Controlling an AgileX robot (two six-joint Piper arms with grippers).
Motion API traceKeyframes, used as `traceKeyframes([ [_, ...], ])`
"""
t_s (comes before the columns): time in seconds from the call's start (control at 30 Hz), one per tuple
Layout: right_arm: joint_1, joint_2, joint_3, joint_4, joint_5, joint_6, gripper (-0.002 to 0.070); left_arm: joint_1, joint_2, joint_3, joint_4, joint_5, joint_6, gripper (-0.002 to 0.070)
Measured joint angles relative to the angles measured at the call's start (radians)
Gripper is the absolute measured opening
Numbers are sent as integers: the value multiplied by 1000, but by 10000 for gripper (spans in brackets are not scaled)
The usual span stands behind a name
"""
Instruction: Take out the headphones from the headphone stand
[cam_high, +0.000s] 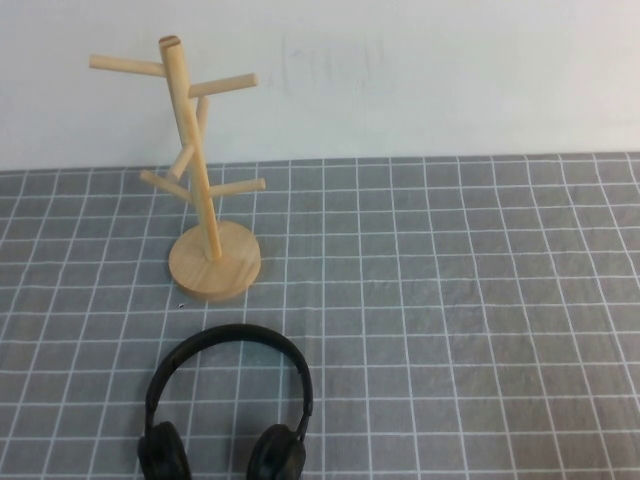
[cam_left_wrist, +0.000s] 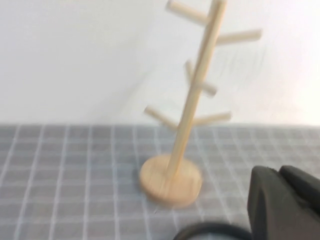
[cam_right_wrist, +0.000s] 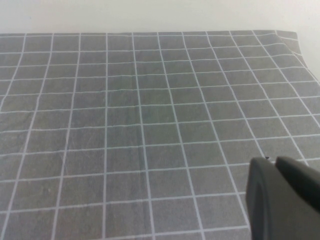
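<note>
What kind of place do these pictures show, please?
Probably a plain test table, not a home: a grey cloth with white squares, a bare white wall, and only a wooden stand and black headphones lying on the cloth.

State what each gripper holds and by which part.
Nothing: the left gripper is shut well short of the headphone stand, the right gripper over bare mat. The headphones lie free.

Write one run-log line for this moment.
headphones: on table, off stand | left gripper: shut, away from stand | right gripper: over bare cloth
</note>
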Motion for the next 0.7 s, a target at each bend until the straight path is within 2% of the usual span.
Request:
traceKeyframes([
  [0.17,0,0,0,0,0,0,-6,0,24,97,0,-139,-8,-3],
  [0.5,0,0,0,0,0,0,-6,0,24,117,113,-145,-12,-3],
  [0.7,0,0,0,0,0,0,-6,0,24,132,130,-161,-12,-3],
])
